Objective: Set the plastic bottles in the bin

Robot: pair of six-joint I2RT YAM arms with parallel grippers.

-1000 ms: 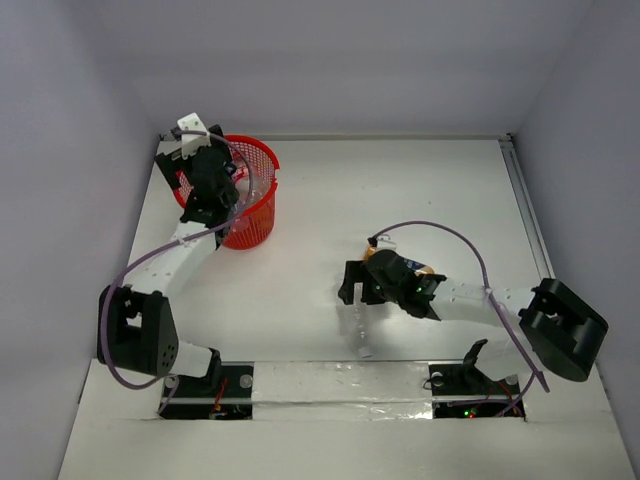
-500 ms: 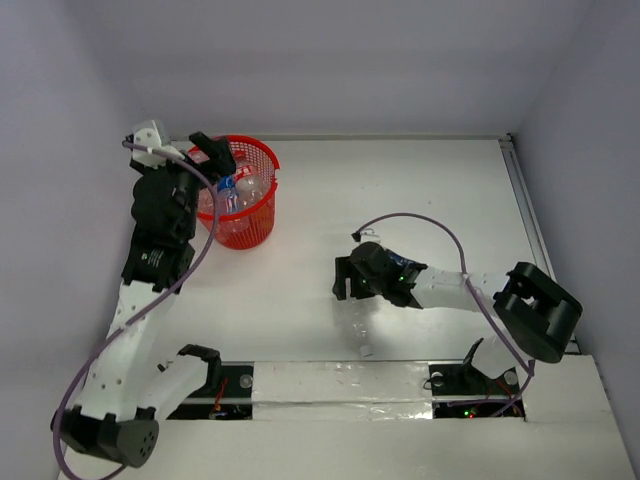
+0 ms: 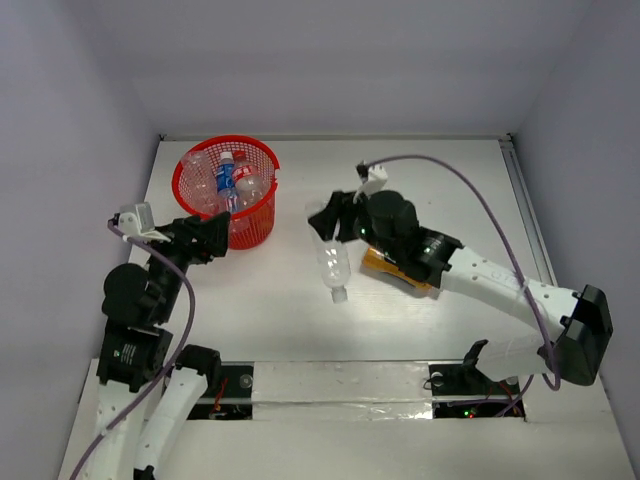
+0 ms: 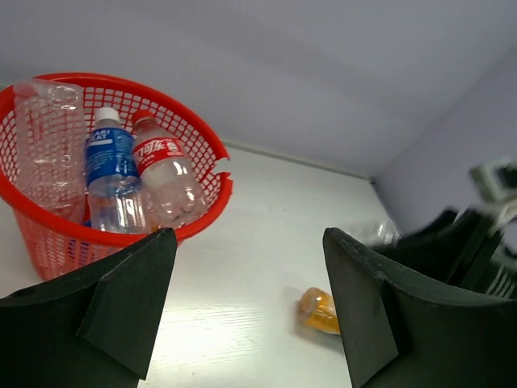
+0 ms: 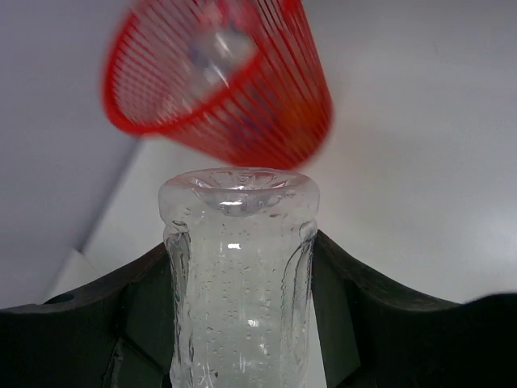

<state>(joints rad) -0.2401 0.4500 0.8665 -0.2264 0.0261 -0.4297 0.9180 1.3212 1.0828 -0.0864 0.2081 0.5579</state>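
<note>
The bin [image 3: 250, 228] is a red mesh basket at the far left, with three plastic bottles in it: a clear one [image 4: 48, 137], a blue-labelled one [image 4: 109, 162] and a red-labelled one [image 4: 166, 166]. My left gripper [image 3: 207, 240] hovers open and empty just in front of the bin [image 4: 48, 242]. My right gripper [image 3: 335, 228] is shut on a clear bottle [image 3: 332, 262], held above the table with its white cap pointing down. In the right wrist view this clear bottle [image 5: 238, 283] fills the jaws, with the bin [image 5: 242, 105] blurred beyond. An orange bottle [image 3: 395, 268] lies on the table under my right arm.
White walls close in the table on the left, back and right. A purple cable [image 3: 460, 190] loops over my right arm. The orange bottle [image 4: 319, 311] lies under my right arm, right of the bin.
My left arm has pulled back from over the bin toward the near left. My right gripper has closed on the clear bottle, lifted it off the table and carried it up toward the bin.
</note>
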